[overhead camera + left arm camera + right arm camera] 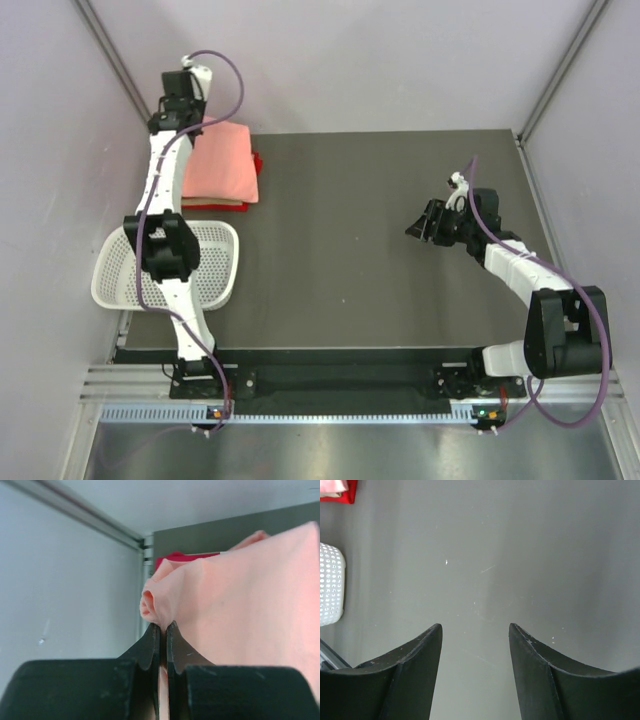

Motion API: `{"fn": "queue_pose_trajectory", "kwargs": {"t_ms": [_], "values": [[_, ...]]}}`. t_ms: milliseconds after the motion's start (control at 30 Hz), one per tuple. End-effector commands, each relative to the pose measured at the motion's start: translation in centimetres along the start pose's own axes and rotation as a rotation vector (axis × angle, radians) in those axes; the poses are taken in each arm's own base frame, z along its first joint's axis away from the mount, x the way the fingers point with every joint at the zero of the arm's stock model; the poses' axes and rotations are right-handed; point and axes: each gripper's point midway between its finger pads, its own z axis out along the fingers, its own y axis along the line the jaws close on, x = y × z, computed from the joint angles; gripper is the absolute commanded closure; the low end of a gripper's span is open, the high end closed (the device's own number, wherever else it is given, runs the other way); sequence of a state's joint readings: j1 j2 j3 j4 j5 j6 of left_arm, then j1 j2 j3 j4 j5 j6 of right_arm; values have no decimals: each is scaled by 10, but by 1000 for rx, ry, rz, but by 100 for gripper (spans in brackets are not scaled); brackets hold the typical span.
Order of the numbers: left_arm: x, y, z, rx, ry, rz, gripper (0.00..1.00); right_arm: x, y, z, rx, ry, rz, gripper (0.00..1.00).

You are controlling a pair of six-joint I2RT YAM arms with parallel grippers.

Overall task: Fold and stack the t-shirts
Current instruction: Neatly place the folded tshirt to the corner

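The dark table (380,230) lies broad before me, with the white basket (228,268) at its left edge beside my left arm. Beyond the basket, in the far left corner, sits the stack. The salmon-pink t-shirt (225,165) is folded on top, and the red t-shirts (257,162) show only as a thin edge beneath it.

My right gripper (475,630) hangs over bare table on the right, well apart from the cloth, its jaws about half parted and holding nothing. My left gripper (161,626) is at the stack's far left corner, jaws pinched tight on a small bunched bit of the pink shirt's edge.

To set this shirt down well, I judge I should lower that corner until it lies flat and square over the red ones. Then I part the jaws and lift straight up, so the cloth neither drags nor skews the pile.
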State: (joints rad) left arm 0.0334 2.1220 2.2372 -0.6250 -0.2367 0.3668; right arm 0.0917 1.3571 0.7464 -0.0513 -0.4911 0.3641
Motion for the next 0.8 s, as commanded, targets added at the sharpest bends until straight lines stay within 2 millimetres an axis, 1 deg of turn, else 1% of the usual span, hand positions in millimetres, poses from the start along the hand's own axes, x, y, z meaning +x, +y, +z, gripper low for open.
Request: {"fn": "queue_pose_trajectory", "kwargs": {"t_ms": [0,33,67,100,133,167,200,267,300,333,367,400,433,467,500,533,567,633,667,700,733,767], "values": [[13,33,51,-57,-79,0,100,-18,9,1,-31,-48,-30,44],[12,37,63,-69,-102,8,100,-17,8,2,-29,-45,-27,44],[24,32,84,-65,-89,19,99,-15,7,3,-28,-39,-24,44],[25,40,92,-103,-99,1,97,-15,6,4,-25,-37,-24,44],[22,54,100,-159,-140,-32,93,-17,5,5,-17,-41,-28,44],[38,52,118,-174,-112,-41,83,-18,3,6,-10,-41,-27,44],[36,60,120,-212,-119,-52,63,-21,4,6,-8,-46,-38,44],[35,67,123,-269,-137,-102,51,-20,-2,6,20,-43,-43,44],[32,65,123,-258,-147,-114,46,-23,-5,6,36,-49,-44,44],[28,62,121,-236,-156,-120,45,-21,-5,6,42,-39,-41,44],[22,61,114,-226,-165,-128,43,-21,-8,7,51,-36,-42,43],[14,51,110,-208,-173,-139,42,-23,-8,6,54,-40,-48,43],[9,48,103,-209,-175,-143,42,-23,-9,6,59,-42,-48,43],[2,42,92,-201,-182,-140,42,-23,-9,7,61,-43,-48,43],[-1,36,85,-198,-182,-137,41,-24,-10,7,65,-43,-47,43],[-11,18,75,-188,-187,-128,41,-25,-9,6,65,-41,-47,43],[-14,10,62,-183,-183,-120,41,-26,-8,5,66,-40,-46,43],[-28,-23,40,-149,-190,-106,41,-31,-2,0,58,-49,-45,43],[-34,-30,25,-132,-195,-114,41,-36,4,-5,48,-63,-50,43],[-32,-54,14,-70,-163,-133,41,-39,10,-10,40,-57,-50,43],[-31,-64,7,-39,-151,-156,41,-41,13,-14,35,-58,-53,43],[-35,-78,-7,28,-151,-233,42,-49,21,-21,24,-79,-69,43]]}}
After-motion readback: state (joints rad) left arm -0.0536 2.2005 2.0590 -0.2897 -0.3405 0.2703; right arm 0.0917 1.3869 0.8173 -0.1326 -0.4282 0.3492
